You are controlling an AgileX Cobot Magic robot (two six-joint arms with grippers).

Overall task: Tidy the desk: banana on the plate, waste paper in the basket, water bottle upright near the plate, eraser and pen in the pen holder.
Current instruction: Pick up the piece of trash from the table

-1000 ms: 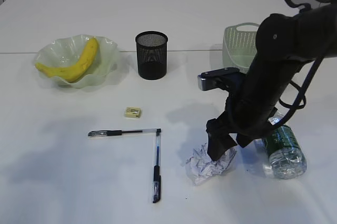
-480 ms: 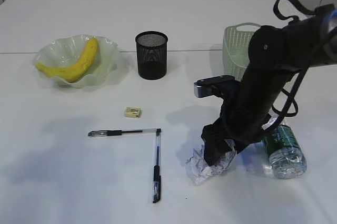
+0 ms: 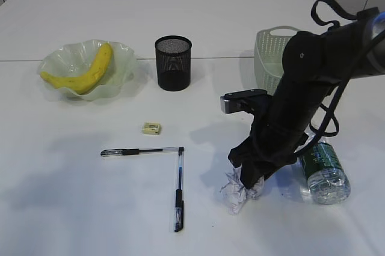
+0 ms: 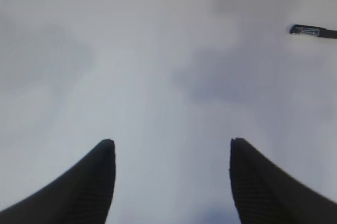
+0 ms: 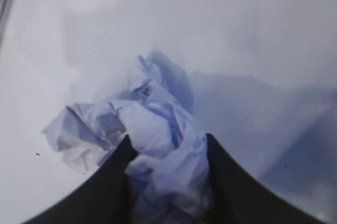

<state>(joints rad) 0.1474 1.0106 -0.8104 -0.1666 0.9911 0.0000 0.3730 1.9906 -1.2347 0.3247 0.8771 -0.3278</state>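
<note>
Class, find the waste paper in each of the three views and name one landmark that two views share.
Exterior view: waste paper low, right of centre, under the right gripper.
Left wrist view: not in it; only the desk and a pen tip show.
Right wrist view: lower centre, squeezed between the jaws.
Shared landmark: the right gripper's black jaws, in the exterior and right wrist views.

I work at what looks like a lab test bench: a bare white desk [image 3: 240, 15] with a seam, staged with a pen holder [image 3: 173, 62], pens [image 3: 142, 151] and basket [image 3: 272, 51].
</note>
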